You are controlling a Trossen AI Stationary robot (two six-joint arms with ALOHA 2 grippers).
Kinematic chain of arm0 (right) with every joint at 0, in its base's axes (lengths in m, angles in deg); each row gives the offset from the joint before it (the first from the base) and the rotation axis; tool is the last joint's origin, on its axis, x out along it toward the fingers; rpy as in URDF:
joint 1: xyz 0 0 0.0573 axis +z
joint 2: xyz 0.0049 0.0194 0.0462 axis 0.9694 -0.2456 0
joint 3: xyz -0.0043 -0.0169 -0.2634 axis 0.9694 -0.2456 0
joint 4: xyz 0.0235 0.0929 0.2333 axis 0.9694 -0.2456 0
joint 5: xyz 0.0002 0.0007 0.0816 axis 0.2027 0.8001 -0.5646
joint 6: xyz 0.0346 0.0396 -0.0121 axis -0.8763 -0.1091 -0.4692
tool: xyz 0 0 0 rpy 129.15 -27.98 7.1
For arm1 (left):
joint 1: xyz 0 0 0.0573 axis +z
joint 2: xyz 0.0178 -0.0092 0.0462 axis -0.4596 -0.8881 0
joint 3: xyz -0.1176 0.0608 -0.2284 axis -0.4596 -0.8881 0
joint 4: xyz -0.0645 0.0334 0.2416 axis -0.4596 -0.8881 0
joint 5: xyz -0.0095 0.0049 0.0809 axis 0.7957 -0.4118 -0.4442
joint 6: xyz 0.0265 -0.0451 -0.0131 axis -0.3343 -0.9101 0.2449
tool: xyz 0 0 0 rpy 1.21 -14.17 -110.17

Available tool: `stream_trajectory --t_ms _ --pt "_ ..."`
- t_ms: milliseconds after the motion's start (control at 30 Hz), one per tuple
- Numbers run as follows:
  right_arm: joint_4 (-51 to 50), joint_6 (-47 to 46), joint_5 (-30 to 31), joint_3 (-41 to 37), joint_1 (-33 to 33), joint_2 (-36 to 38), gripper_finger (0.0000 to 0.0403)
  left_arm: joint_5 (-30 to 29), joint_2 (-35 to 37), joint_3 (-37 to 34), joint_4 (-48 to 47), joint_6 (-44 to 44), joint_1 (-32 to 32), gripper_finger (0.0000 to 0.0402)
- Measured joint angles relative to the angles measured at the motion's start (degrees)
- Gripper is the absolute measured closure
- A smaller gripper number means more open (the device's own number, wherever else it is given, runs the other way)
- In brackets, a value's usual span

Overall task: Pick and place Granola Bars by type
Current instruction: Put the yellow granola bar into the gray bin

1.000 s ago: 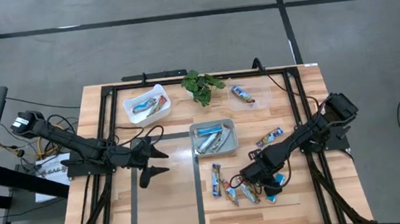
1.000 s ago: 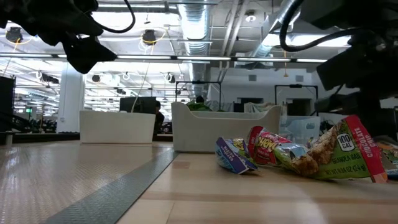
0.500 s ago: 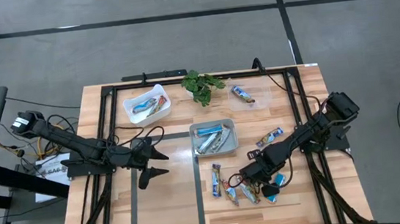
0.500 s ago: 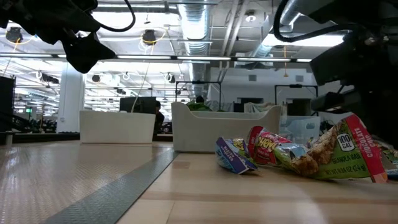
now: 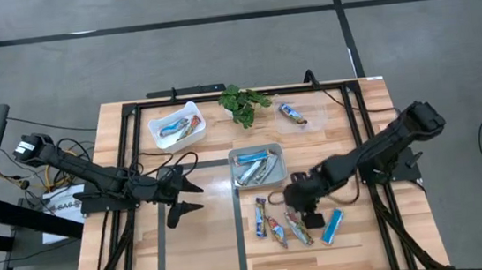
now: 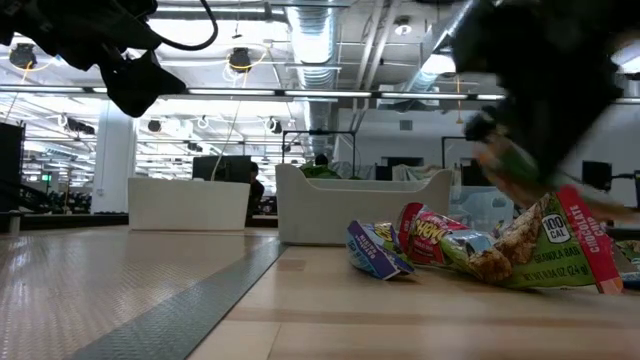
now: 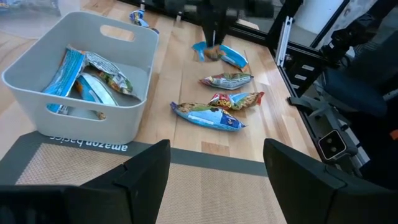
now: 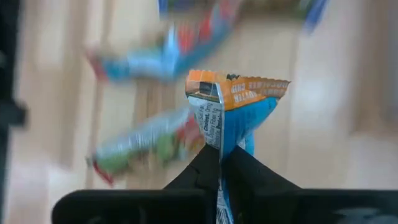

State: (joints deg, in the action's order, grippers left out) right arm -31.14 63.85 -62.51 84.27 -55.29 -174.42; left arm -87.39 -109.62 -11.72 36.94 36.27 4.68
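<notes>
We see the right pincer clenched on a blue bar with an orange end, holding it above the table, over the loose bars that lie in front of the middle bin. In the high view this pincer is just beside that bin's near right corner. One blue bar lies alone to the right of the loose group. The middle bin holds several blue and silver bars, and the white bin at the back left holds a few more. One bar lies near the green plant. The left pincer waits with its fingers released, above the grey mat.
</notes>
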Motion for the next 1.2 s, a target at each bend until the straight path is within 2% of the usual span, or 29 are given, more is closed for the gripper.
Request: stream_trajectory --t_ms 467,667,800,1000,1200 --pt "27.52 -0.06 -0.2 0.13 -14.86 13.83 0.0398 0.0 0.0 0.04 1.42 0.0 0.0 0.0151" --pt "30.45 0.46 -0.24 0.15 -18.0 16.01 0.0398 -0.02 0.0 0.04 1.42 0.0 0.0 0.0151" --pt "30.38 1.37 -0.19 0.15 -19.09 15.44 0.0398 -0.02 0.0 0.04 1.4 0.0 0.0 0.0151" --pt "30.17 3.54 1.33 0.98 -20.66 9.17 0.0399 -0.09 0.0 0.04 1.38 0.02 0.0 0.0151" --pt "19.89 4.68 1.31 5.11 -23.14 -0.22 0.0398 -0.09 0.0 0.04 1.38 0.02 0.0 0.0151"
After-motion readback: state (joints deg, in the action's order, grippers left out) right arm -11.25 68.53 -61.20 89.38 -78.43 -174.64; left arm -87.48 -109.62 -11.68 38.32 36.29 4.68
